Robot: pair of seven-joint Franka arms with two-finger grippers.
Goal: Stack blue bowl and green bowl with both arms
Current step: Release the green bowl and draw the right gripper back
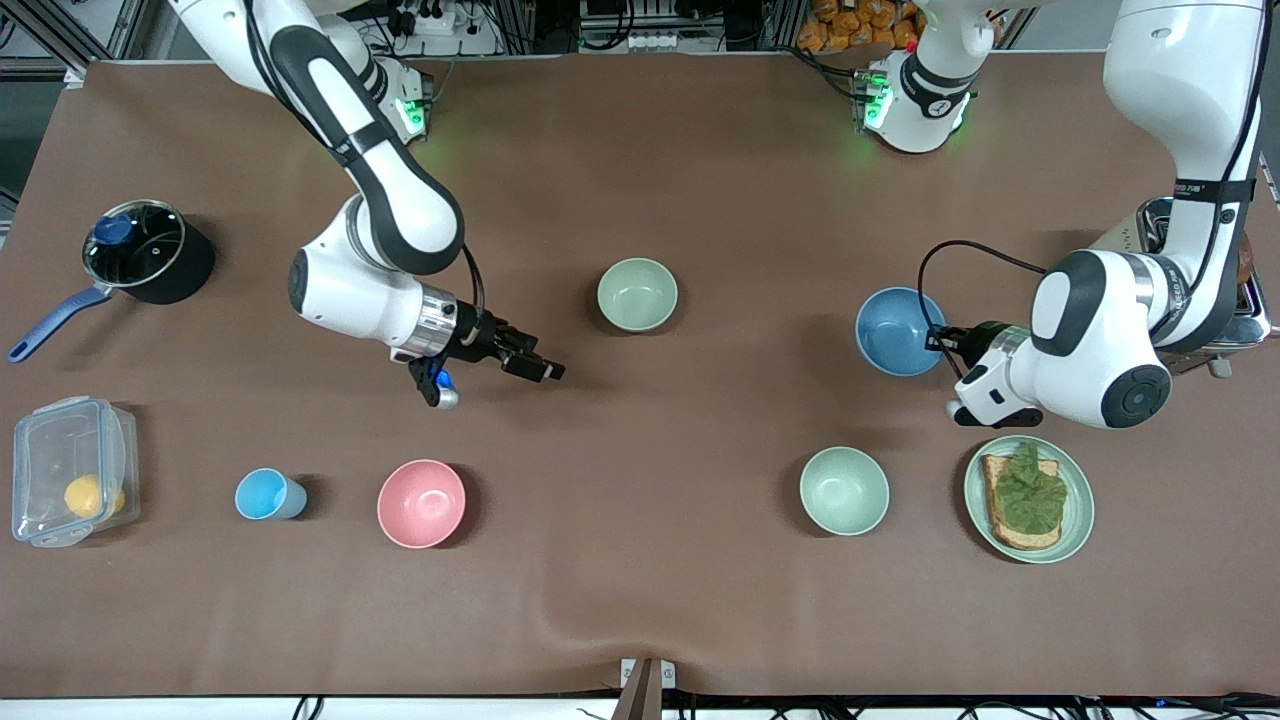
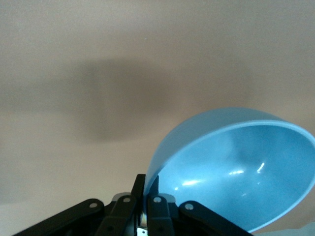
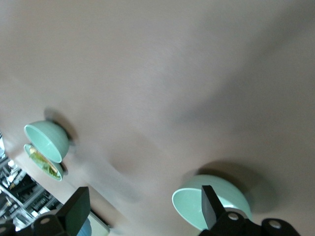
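Note:
My left gripper (image 1: 941, 341) is shut on the rim of the blue bowl (image 1: 896, 331) and holds it tilted well above the table toward the left arm's end. In the left wrist view the fingers (image 2: 140, 186) pinch the blue bowl's (image 2: 236, 172) wall, one inside and one outside. The sage-green bowl (image 1: 637, 294) stands upright near the table's middle. My right gripper (image 1: 535, 366) is open and empty, well above the table beside the green bowl, toward the right arm's end. In the right wrist view the green bowl (image 3: 194, 204) shows by one finger (image 3: 209, 202).
A paler mint bowl (image 1: 844, 490) and a green plate (image 1: 1078, 520) with toast lie nearer the front camera, under the left arm. A pink bowl (image 1: 421, 503), light-blue cup (image 1: 265, 494), clear box (image 1: 70, 470) and black pot (image 1: 150, 252) sit toward the right arm's end.

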